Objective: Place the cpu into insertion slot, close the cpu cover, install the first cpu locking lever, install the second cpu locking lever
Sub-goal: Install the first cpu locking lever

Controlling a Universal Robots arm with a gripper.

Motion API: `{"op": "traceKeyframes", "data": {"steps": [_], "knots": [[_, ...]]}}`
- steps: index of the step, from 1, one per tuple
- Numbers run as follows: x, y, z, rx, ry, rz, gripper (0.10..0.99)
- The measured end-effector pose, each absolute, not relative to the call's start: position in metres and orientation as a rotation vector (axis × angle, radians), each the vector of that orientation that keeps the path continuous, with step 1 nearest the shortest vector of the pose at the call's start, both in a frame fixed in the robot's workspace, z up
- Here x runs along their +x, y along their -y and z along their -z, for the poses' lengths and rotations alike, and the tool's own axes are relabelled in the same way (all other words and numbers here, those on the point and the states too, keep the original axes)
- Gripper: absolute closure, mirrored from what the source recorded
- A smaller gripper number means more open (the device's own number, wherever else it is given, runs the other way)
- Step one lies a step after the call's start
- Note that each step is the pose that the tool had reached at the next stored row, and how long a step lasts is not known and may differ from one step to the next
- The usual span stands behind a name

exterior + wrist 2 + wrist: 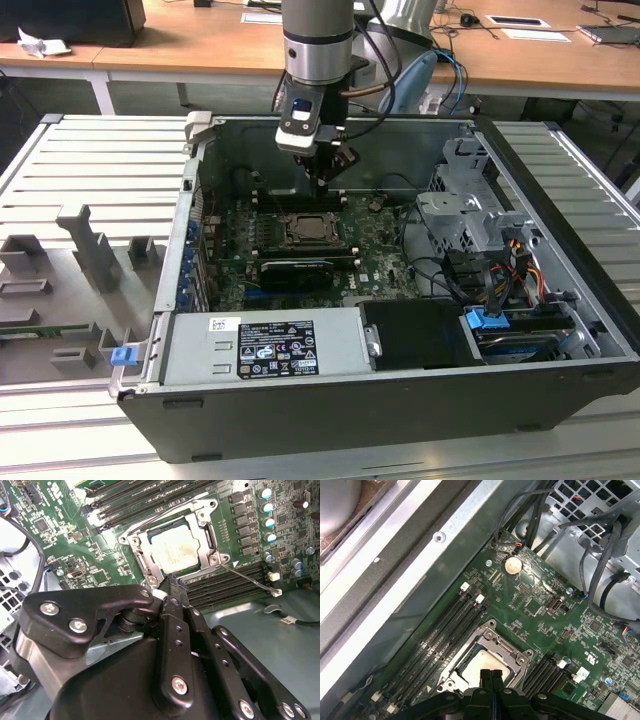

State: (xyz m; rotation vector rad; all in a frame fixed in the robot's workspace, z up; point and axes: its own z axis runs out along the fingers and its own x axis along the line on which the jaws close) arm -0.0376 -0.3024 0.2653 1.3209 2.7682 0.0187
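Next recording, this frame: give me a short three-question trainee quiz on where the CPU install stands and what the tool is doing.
1. True or false: the cpu lies flat under the lowered cpu cover.
2. Pick one. In the first wrist view the tool is: A) wide open; B) shut, with nothing between its fingers; C) shut on a blue cable.
3. Fill in: in the exterior view the tool hangs inside the open computer case, above the green ____.

Key: 1 true; 2 B; 3 motherboard.
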Motion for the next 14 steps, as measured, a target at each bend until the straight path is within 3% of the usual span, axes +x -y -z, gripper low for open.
{"op": "traceKeyframes", "data": {"steps": [14], "knots": [[-0.0376, 0.3024, -0.2653, 1.157, -2.842, -0.025, 0.980]]}}
